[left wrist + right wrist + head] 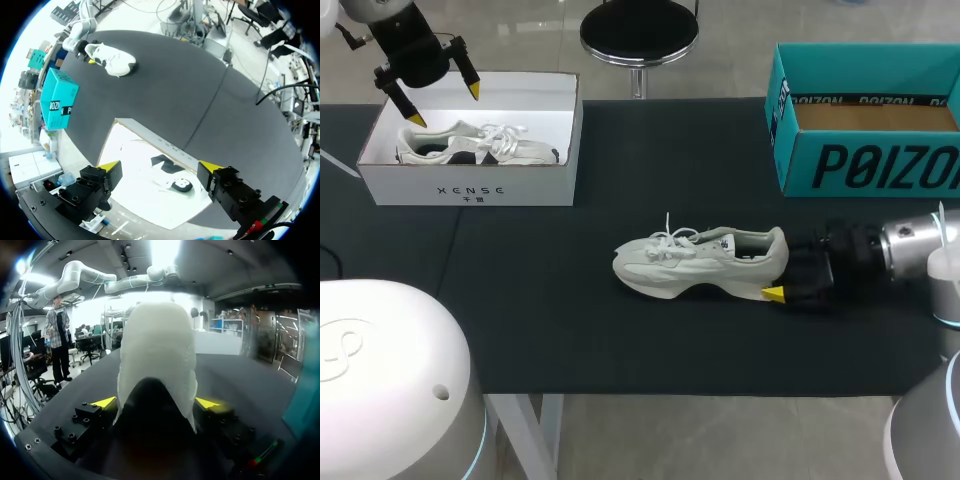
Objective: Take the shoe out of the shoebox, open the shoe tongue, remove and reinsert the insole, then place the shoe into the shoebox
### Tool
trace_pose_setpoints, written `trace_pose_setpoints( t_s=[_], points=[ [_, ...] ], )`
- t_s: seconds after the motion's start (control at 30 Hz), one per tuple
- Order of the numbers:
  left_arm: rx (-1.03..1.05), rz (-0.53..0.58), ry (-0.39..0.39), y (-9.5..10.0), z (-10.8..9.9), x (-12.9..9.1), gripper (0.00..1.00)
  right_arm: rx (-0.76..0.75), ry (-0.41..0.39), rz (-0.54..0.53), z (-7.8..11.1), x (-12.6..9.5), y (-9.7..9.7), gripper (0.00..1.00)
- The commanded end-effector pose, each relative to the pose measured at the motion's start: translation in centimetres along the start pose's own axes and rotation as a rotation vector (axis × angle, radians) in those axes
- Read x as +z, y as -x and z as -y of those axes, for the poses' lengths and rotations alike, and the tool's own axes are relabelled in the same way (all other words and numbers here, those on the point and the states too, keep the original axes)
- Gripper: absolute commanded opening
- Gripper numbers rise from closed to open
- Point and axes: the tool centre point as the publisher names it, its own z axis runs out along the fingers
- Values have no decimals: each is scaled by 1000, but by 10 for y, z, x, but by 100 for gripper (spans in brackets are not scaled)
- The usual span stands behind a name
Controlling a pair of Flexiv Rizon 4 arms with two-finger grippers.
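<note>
A pale grey sneaker [700, 265] lies on its sole in the middle of the black table, toe to the left, tongue and laces up. My right gripper [778, 272] lies level at its heel [157, 350], open, one yellow tip on each side of the heel [156, 403]; I cannot tell whether the tips touch it. Its far fingertip is hidden in the head view. The white shoebox [470, 185] stands at the back left with a second sneaker [470, 145] in it. My left gripper [444, 104] hangs open above that box [150, 142], holding nothing [160, 166].
An open teal box [860, 165] stands at the back right, close behind my right arm. The black mat reaches the table's front edge. From the left wrist view the table sneaker [112, 60] and teal box [57, 100] lie far ahead.
</note>
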Motion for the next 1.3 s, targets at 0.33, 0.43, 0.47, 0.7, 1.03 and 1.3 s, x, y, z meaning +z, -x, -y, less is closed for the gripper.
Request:
trace_pose_setpoints(
  t_s=[0.33,0.43,0.47,0.7,1.03,1.3],
  points=[
    [1,-1,3,-1,1,0,100,13,-19,-25,1,9,0,0],
    [1,-1,3,-1,1,0,100,13,-19,-25,1,9,0,0],
    [1,-1,3,-1,1,0,100,13,-19,-25,1,9,0,0],
    [-68,-7,10,44,18,-15,100,13,-19,-25,1,9,0,0],
    [150,-28,-79,118,125,-7,100,13,-19,-25,1,9,0,0],
    [392,-64,-98,149,219,20,100,13,-19,-25,1,9,0,0]
  ],
)
